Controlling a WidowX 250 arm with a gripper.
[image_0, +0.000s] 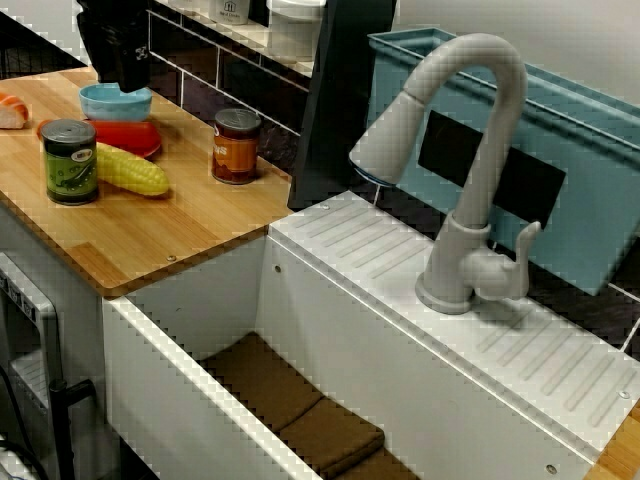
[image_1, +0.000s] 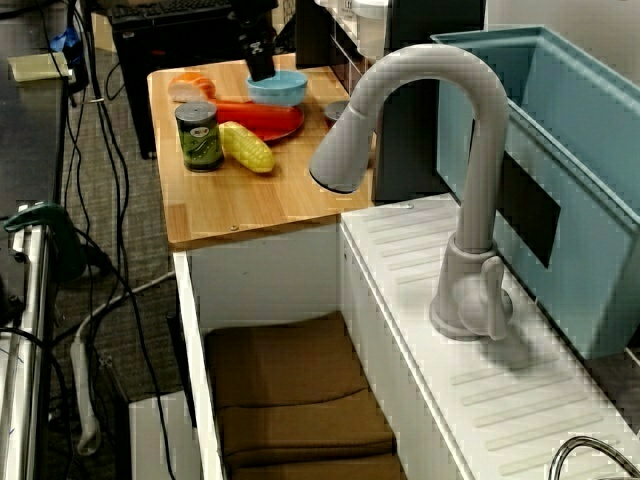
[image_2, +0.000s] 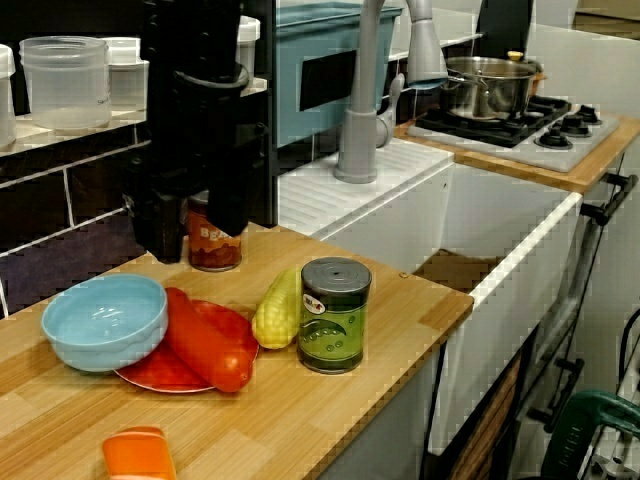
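The brown jar (image_2: 213, 246) at the back of the desk (image_2: 300, 420) wears an orange label with white capitals. In the view from the side only a starting "BE" can be made out; the rest is blurred. The green can (image_2: 334, 318), at the jar's 4 o'clock, carries a small red-and-white emblem whose wording is too small to read.

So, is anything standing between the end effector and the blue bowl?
Nothing visible does. The end effector hangs just above the blue bowl, with only air between them. The red pepper lies beside the bowl, not over it.
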